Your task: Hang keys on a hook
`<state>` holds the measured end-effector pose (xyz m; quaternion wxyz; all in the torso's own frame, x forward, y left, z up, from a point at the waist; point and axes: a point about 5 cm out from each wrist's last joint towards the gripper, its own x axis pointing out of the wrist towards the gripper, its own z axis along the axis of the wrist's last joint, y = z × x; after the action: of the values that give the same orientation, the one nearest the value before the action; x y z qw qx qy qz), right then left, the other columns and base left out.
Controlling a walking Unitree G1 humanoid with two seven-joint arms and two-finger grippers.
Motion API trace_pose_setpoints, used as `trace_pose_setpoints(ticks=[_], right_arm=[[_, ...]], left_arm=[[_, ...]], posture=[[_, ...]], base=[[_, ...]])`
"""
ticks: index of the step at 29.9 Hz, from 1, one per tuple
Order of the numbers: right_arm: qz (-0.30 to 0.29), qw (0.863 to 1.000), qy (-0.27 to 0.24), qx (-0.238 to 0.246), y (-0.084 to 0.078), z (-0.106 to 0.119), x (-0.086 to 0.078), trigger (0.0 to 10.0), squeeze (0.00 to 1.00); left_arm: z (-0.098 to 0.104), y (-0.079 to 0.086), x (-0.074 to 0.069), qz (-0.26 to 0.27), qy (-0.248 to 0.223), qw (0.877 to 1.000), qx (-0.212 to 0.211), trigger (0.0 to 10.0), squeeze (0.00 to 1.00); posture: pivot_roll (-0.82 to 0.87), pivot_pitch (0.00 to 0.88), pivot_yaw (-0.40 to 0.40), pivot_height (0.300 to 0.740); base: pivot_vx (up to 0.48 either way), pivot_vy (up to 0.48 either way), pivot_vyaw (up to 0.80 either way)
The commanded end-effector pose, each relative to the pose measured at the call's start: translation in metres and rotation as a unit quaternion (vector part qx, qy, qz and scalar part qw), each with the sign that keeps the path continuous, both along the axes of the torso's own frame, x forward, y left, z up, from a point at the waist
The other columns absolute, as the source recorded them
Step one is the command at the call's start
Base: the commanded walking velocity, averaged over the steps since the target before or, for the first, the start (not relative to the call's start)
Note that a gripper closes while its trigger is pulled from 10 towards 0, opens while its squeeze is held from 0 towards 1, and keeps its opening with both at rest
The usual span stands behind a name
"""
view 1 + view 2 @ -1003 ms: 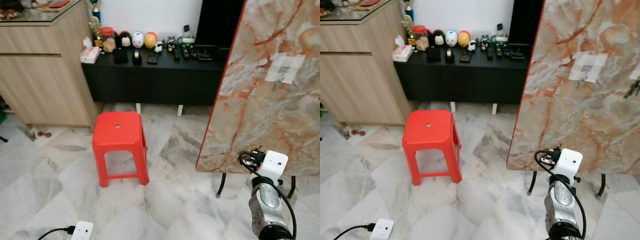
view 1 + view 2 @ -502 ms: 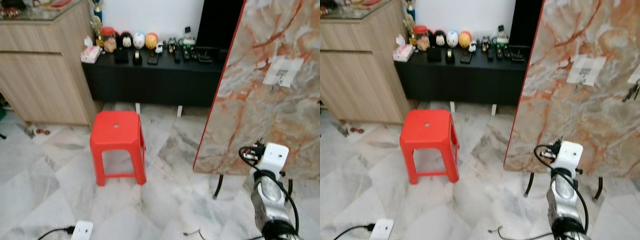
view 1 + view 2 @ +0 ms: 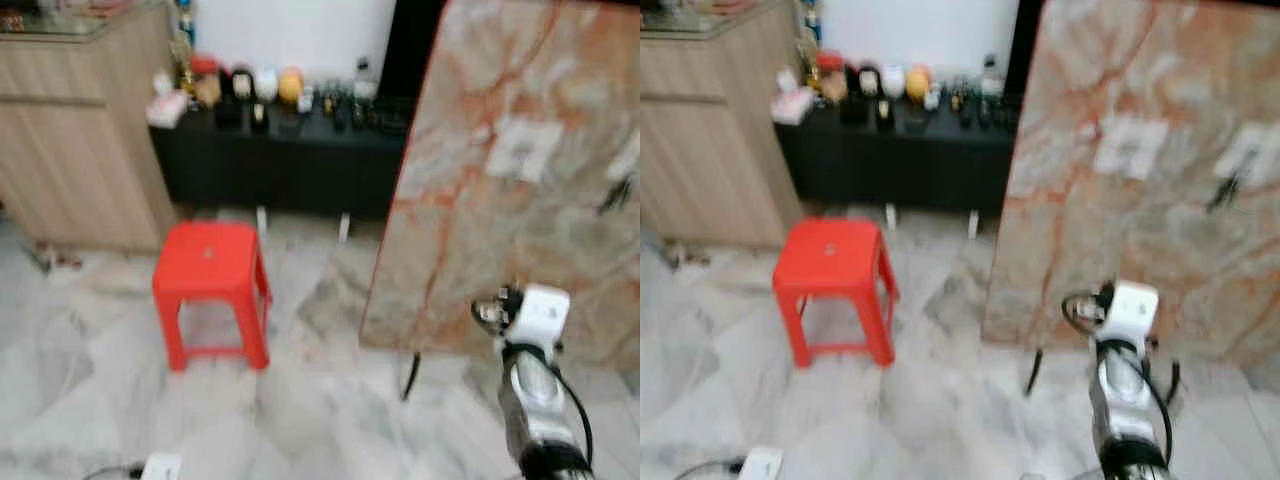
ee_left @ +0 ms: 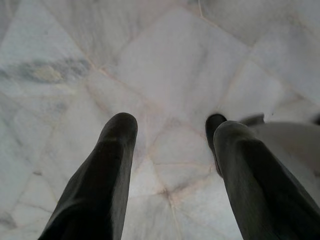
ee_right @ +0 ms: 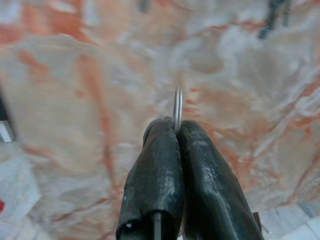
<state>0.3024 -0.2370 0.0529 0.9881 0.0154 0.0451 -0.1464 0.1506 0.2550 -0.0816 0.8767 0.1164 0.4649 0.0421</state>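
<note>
The right gripper (image 5: pixel 176 131) had its jaws clenched on the keys (image 5: pixel 177 107), a thin metal ring poking edge-on from between the fingertips, and it pointed at the marbled board (image 3: pixel 520 190) on the right of the scene. The ring looked light, stiff and slippery, so the pinch near its rim seemed right: it left the free loop clear for a hook. A dark hanging shape (image 3: pixel 1228 186) showed far up the board, too blurred to name. The left gripper (image 4: pixel 172 145) hung over the floor (image 3: pixel 300 400), jaws released and apart.
</note>
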Motion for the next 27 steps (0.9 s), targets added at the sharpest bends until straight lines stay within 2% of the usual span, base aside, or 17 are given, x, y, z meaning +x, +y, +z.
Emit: trace_pose_setpoints(ticks=[1, 8, 27], right_arm=[[-0.016, 1.000, 0.001, -0.006, -0.0112, 0.0018, -0.0033, 10.0, 0.00], [-0.013, 1.000, -0.014, -0.001, -0.0088, 0.0065, -0.0003, 10.0, 0.00], [-0.007, 1.000, -0.010, 0.001, -0.0075, 0.0056, -0.0011, 10.0, 0.00]], left_arm=[[-0.0036, -0.0086, -0.0023, -0.005, 0.008, 1.000, -0.013, 10.0, 0.00], [-0.0039, -0.0087, -0.0029, -0.007, 0.010, 1.000, -0.013, 10.0, 0.00], [-0.0042, -0.0097, -0.0030, -0.006, 0.010, 1.000, -0.015, 10.0, 0.00]], posture=[[0.01, 0.000, -0.062, 0.740], [0.01, 0.000, -0.061, 0.740], [0.01, 0.000, -0.068, 0.740]], base=[[0.000, -0.356, 0.00], [0.000, -0.356, 0.00], [0.000, -0.357, 0.00]])
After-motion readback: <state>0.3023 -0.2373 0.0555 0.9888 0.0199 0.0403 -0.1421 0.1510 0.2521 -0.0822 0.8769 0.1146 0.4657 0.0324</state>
